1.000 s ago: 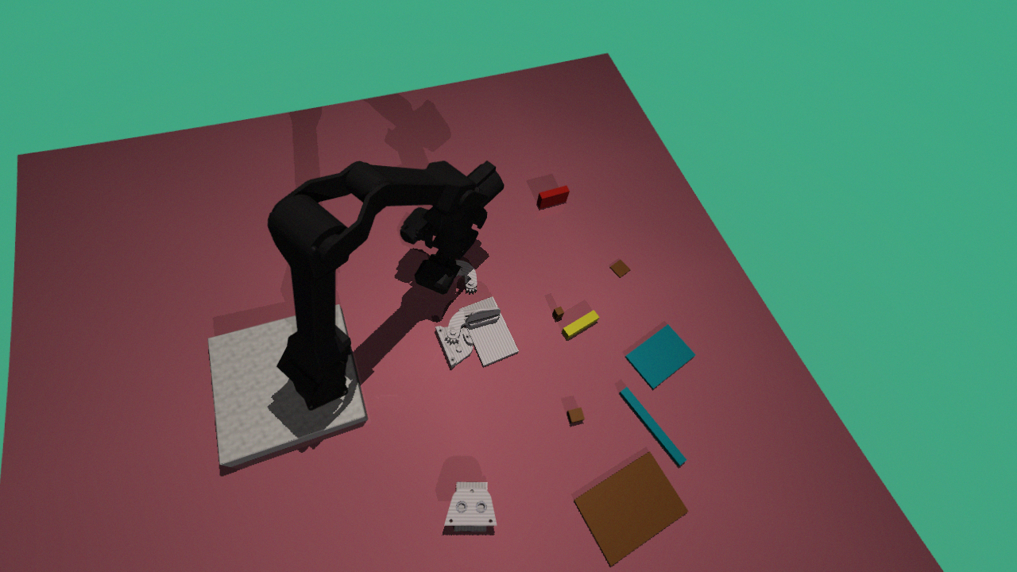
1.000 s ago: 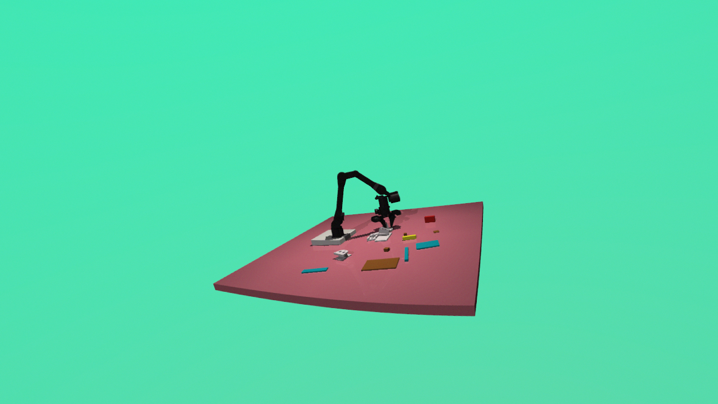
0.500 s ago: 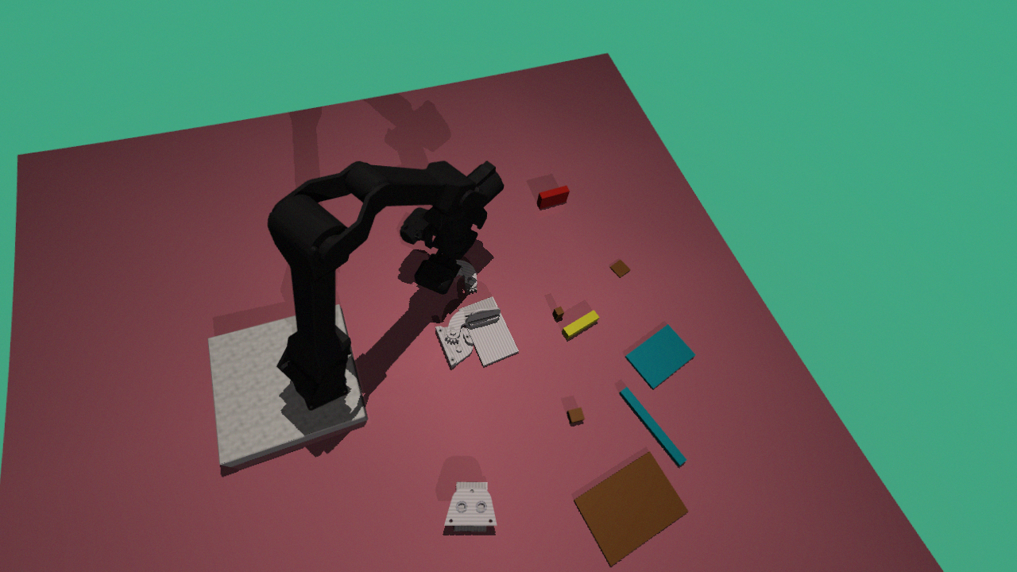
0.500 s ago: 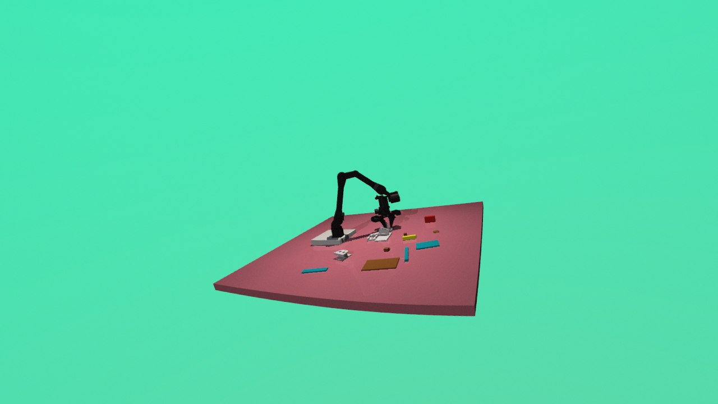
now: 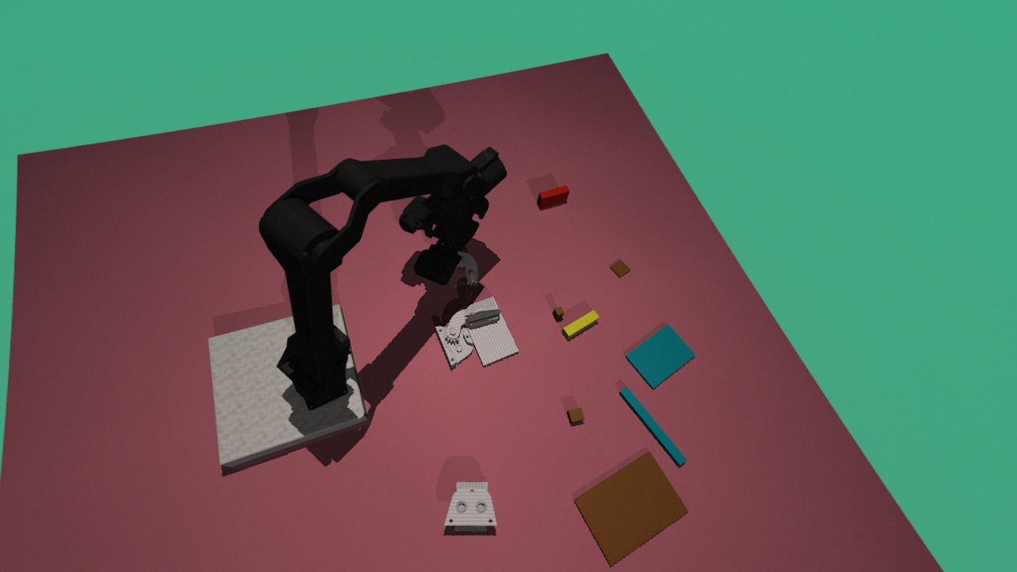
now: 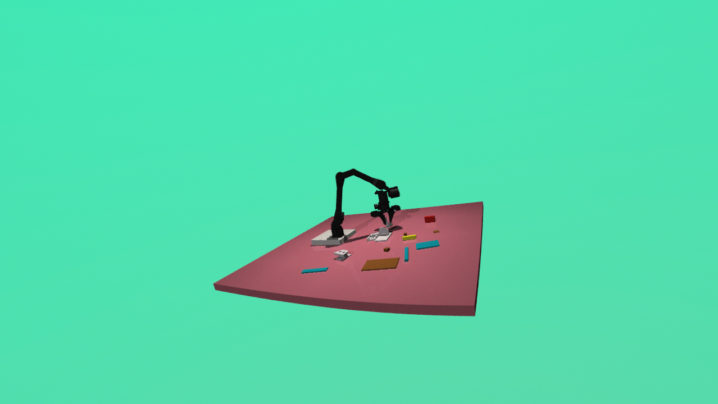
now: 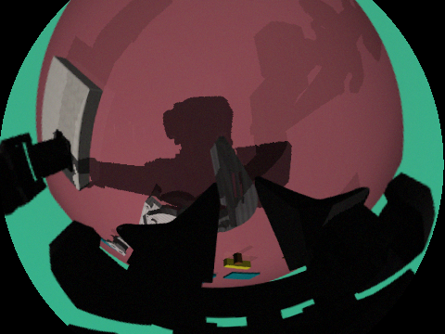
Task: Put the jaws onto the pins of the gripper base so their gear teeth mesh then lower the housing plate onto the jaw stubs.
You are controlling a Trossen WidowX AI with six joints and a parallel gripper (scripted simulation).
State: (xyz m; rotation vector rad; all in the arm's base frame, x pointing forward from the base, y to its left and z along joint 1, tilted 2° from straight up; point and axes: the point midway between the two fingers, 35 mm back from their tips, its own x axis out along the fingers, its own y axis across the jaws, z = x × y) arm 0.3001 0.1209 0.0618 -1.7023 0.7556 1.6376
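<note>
Pinkish-red tabletop | claw gripping loose jaw (grey, curved) | housing plate well apart

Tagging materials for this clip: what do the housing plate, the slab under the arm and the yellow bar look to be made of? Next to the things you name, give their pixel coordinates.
Housing plate (image 5: 471,517) (image 6: 342,252): probably matte 3D-printed plastic, judging by its fine parallel ridges.
Slab under the arm (image 5: 256,398) (image 6: 321,240): mottled pale grey, perhaps stone or concrete, dull.
Yellow bar (image 5: 581,324) (image 6: 409,237) (image 7: 237,264): painted wood or plastic; its even colour doesn't settle which.
</note>
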